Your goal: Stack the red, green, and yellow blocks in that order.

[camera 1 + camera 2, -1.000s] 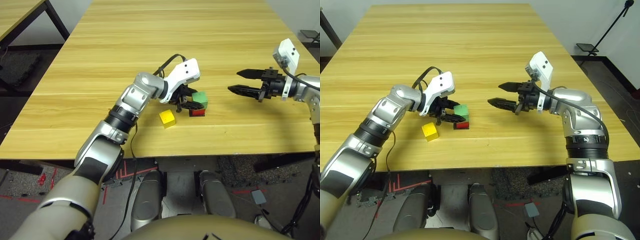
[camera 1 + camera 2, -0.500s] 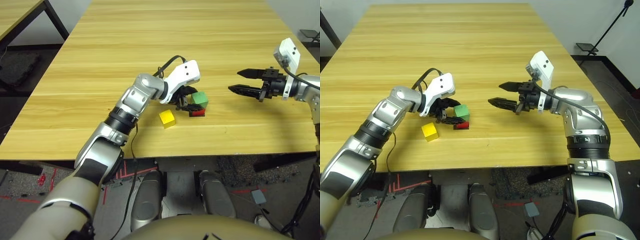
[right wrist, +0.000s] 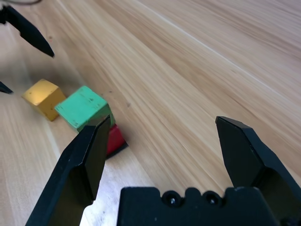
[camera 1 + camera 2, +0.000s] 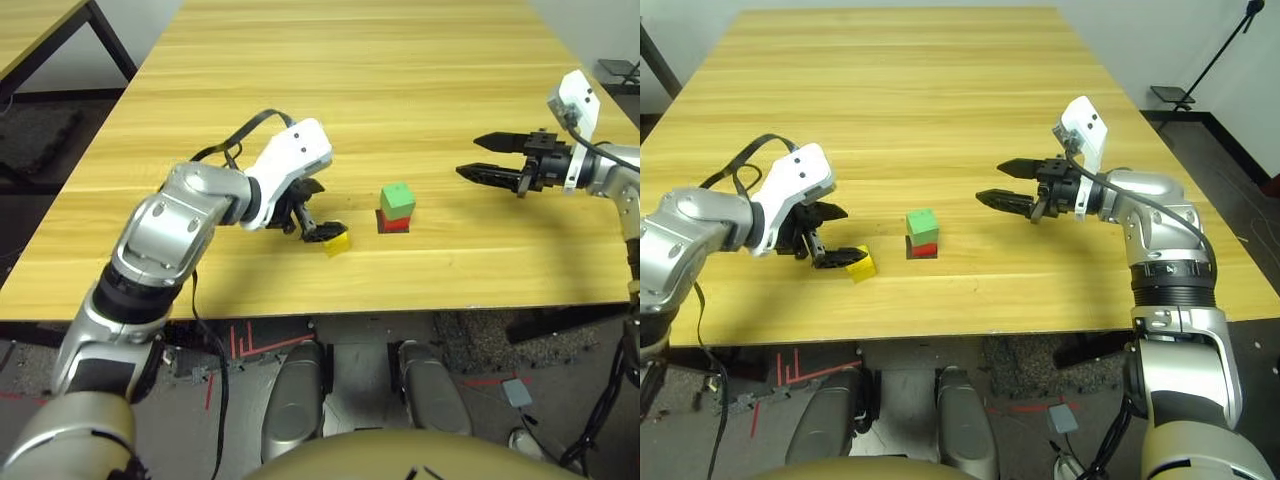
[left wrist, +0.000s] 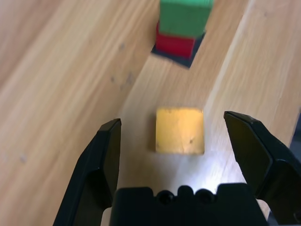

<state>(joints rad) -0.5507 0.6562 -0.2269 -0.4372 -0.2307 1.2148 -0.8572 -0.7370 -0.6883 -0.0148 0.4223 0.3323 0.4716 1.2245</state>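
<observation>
Left end effector (image 4: 322, 229) hangs low over the wooden worktop (image 4: 330, 110), fingers spread wide and pinching nothing; the yellow block (image 5: 180, 130) lies on the worktop between the two fingertips in the left wrist view, touching neither finger. From the head camera, one black fingertip overlaps the block's near-left edge, contact cannot be told there. Green block (image 4: 397, 199) sits squarely on top of the red block (image 4: 394, 222), a two-high stack resting on a flat black square patch (image 5: 179, 49) whose corners show around the red base. Stack stands a little to the right of the yellow block, apart from it, near the front-centre of the worktop. Right end effector (image 4: 1008, 186) held above the worktop well to the right of the stack, pointing toward it, fingers (image 3: 83, 162) spread and holding nothing. Right wrist view looks past its open fingers at the stack, yellow block beyond, left fingertips at the far corner.
</observation>
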